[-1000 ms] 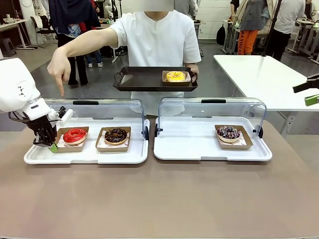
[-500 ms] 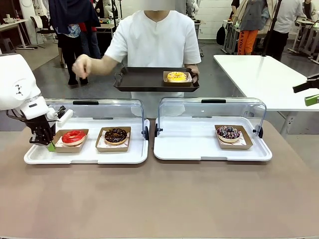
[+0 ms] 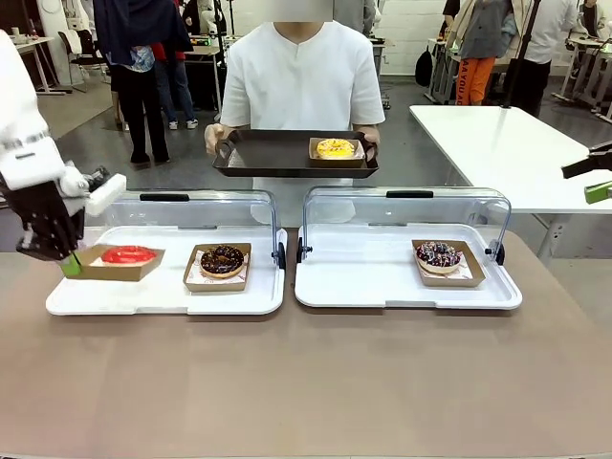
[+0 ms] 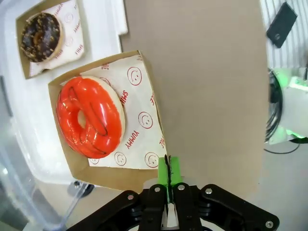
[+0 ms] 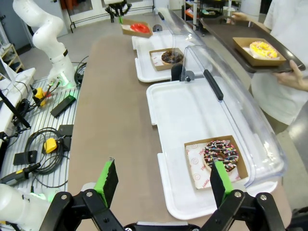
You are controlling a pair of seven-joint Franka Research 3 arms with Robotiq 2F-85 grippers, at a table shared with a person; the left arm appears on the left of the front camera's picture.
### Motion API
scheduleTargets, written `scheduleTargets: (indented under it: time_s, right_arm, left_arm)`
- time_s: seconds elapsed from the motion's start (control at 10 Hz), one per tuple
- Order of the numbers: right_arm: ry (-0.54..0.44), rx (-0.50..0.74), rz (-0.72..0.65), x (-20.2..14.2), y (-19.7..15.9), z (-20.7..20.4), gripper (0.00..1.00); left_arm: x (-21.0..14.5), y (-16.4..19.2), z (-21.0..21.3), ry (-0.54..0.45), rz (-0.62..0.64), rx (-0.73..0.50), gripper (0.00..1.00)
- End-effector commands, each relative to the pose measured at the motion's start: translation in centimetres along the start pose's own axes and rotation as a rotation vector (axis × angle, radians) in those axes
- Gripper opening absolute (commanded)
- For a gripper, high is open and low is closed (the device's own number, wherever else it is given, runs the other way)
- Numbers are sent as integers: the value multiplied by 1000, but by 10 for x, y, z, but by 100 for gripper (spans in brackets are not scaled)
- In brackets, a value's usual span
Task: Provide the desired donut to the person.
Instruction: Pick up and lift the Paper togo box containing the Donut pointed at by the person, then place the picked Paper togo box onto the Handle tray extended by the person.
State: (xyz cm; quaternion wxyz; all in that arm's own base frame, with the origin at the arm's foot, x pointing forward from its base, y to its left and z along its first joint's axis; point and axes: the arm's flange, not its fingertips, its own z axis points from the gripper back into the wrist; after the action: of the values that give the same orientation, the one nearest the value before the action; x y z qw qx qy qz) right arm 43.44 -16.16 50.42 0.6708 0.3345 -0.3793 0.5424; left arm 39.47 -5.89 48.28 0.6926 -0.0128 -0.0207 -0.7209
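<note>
A: Left gripper (image 4: 168, 174), state?
B: Pads pressed together, pinching the rim of the paper-lined cardboard tray (image 4: 115, 177) at that tray's 4 o'clock in the left wrist view. The red-glazed donut (image 4: 90, 118) lies flat on the smiley-print liner, apart from the pads.

A: Placement from the front?
B: The gripper is at 9 o'clock of the cardboard tray, at the left end of the left white tray (image 3: 163, 298). In the wrist view the cardboard tray overhangs the white tray's edge and the brown table (image 4: 211, 72). Its base is lifted clear of the white tray.

A: Neighbours?
B: A chocolate donut (image 3: 222, 258) in its own cardboard tray is at 3 o'clock of the red one, near but not touching.

A: Right gripper (image 5: 162, 175)?
B: Fingers spread wide, nothing between them. In its wrist view the sprinkled dark donut (image 5: 221, 155) lies at 4 o'clock, on the right white tray (image 5: 187, 110).

A: Recipient?
B: The person (image 3: 301, 76) stands at 12 o'clock across the table with both hands on a dark serving tray (image 3: 268, 158). A yellow-iced donut (image 3: 336, 147) sits toward its 3 o'clock end.
</note>
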Motion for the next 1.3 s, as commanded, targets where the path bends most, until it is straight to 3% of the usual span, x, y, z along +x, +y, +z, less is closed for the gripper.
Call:
scheduleTargets:
  time_s: [0.0, 0.4, 0.6, 0.7, 1.2]
  right_arm:
    - [-1, -1, 0, 0, 1, 0, 100]
    - [-1, -1, 0, 0, 1, 0, 100]
    - [-1, -1, 0, 0, 1, 0, 100]
    - [-1, -1, 0, 0, 1, 0, 100]
    - [-1, -1, 0, 0, 1, 0, 100]
  left_arm:
    - [15, -5, 39, 32, 53, 22, 0]
    - [39, -15, 101, 42, 87, 88, 0]
    - [24, -9, 89, 6, 83, 61, 0]
    - [39, -16, 104, 8, 74, 91, 0]
    - [39, -16, 104, 8, 74, 91, 0]
